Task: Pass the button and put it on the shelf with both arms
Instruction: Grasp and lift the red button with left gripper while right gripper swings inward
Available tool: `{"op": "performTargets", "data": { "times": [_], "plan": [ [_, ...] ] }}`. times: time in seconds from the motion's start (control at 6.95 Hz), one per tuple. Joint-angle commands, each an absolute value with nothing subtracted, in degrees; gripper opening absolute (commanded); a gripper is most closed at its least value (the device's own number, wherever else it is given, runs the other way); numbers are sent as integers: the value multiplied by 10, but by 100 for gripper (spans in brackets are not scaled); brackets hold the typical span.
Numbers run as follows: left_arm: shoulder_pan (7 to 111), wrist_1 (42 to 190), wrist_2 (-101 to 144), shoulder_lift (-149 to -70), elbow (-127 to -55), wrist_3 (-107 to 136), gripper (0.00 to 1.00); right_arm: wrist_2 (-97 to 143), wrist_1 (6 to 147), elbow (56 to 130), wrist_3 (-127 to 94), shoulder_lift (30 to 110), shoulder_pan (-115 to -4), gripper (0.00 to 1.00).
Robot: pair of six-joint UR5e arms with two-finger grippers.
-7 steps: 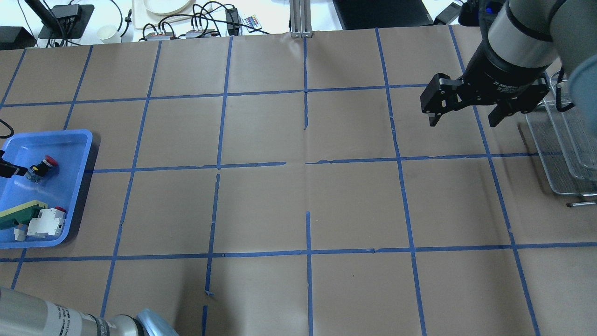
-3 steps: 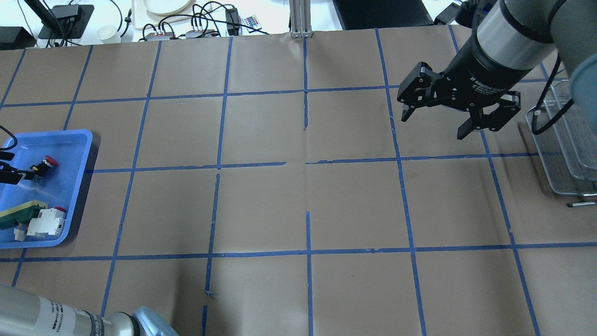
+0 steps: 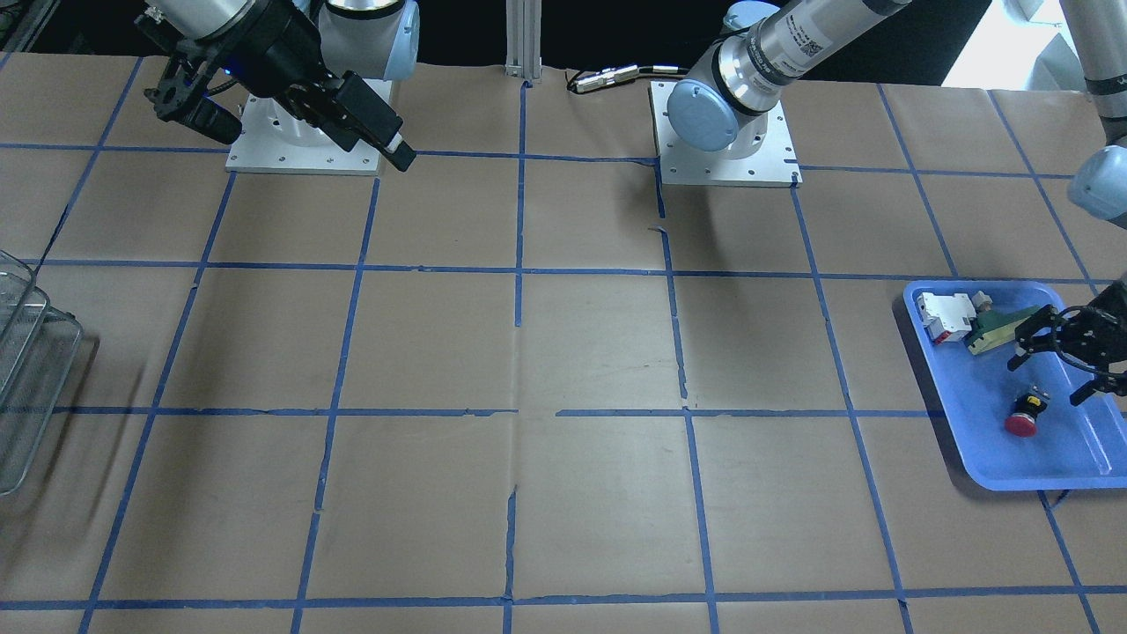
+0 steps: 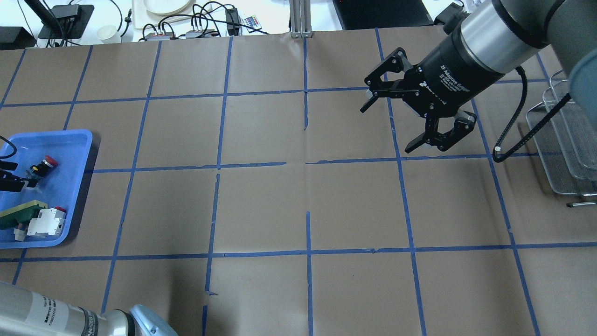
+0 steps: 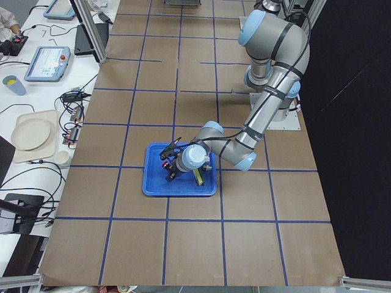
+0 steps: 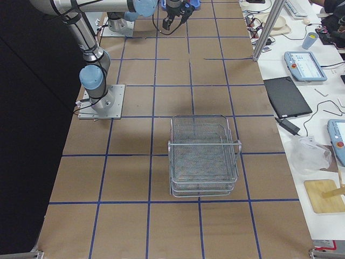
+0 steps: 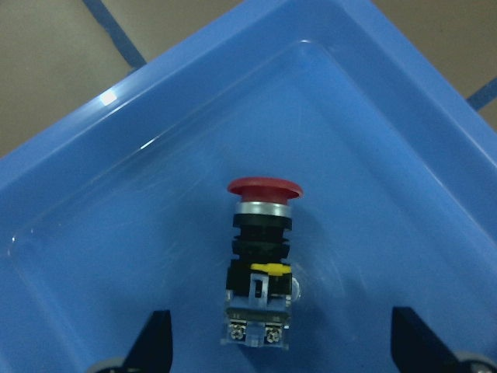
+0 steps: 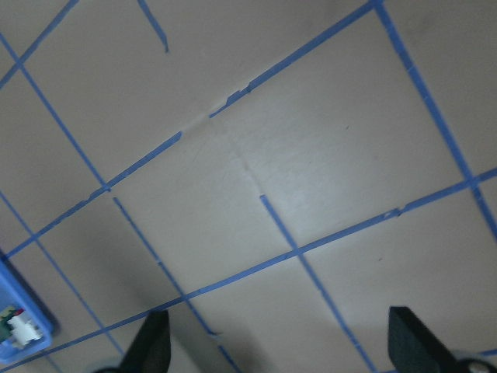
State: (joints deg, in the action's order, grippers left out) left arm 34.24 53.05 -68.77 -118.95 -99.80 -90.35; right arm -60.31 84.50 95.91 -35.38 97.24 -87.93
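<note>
The button [image 7: 261, 256] has a red cap, a black body and a yellow collar. It lies on its side in the blue tray [image 4: 70, 136] at the table's left edge, and shows in the overhead view [image 4: 42, 165] and the front view [image 3: 1024, 416]. My left gripper [image 3: 1048, 379] hovers open just beside it, and the wrist view shows one fingertip on each side of its base. My right gripper [image 4: 387, 129] is open and empty above the table, right of centre. The wire-mesh shelf [image 4: 564, 140] stands at the far right edge.
The tray also holds a white-and-red blocky part [image 4: 45, 221] and a green-and-yellow wedge [image 4: 21, 212] near its front. The shelf shows whole in the right side view [image 6: 204, 156]. Cables and devices lie beyond the table's back edge.
My right gripper has swung left from beside the shelf toward the table's middle and has turned. My left gripper has come down toward the button.
</note>
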Motion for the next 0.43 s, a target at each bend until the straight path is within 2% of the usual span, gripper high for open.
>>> {"op": "performTargets", "data": {
  "times": [0.0,0.29],
  "plan": [
    [342,530,-686,-1194,-998,-903,96,-489,781,960,-379,949,-846,100],
    [341,529,-685,-1199,-1012,-901,93,-387,693,964,-363,948,-804,100]
  ]
}}
